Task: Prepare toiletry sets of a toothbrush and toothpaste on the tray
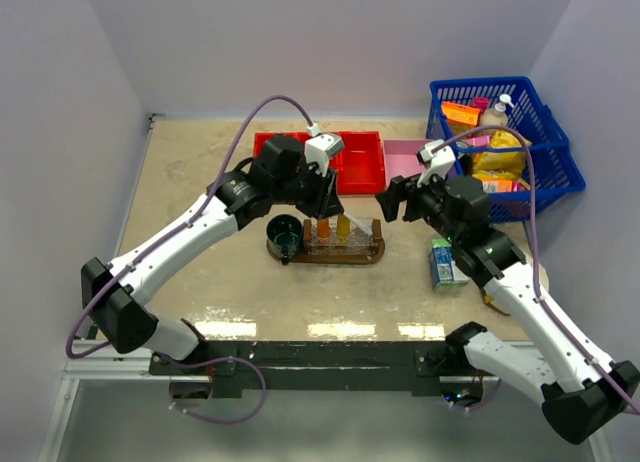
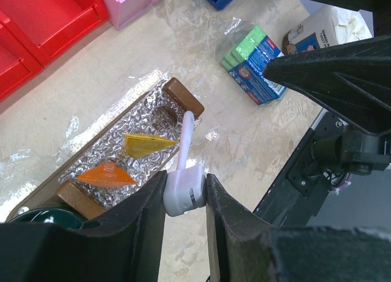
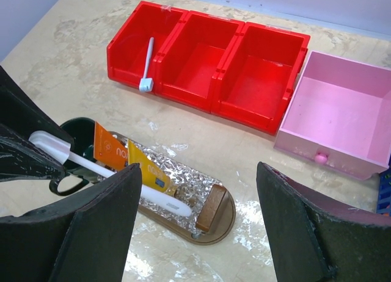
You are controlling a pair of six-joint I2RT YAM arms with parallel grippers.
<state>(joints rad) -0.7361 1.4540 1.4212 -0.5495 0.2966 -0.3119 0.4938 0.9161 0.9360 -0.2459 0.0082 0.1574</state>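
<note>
Left wrist view, left end effector [image 2: 184, 194] clamping toothbrush [image 2: 186, 141] end, shaft angled over tray [image 2: 183, 96]

My left arm [image 1: 185, 237] and right arm [image 1: 545, 312]: white shells, black joints, black bases. A purple cable [image 1: 275, 102] comes off each wrist, arcing toward 12 o'clock. My left gripper [image 2: 185, 184] and right gripper [image 3: 198, 172]: matte black wedge fingers, lightly textured.

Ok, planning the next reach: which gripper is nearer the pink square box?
Right. The open right gripper hovers in front of the pink box; the left gripper, shut on a slim white toothbrush, is at the dark brown oval tray.
</note>
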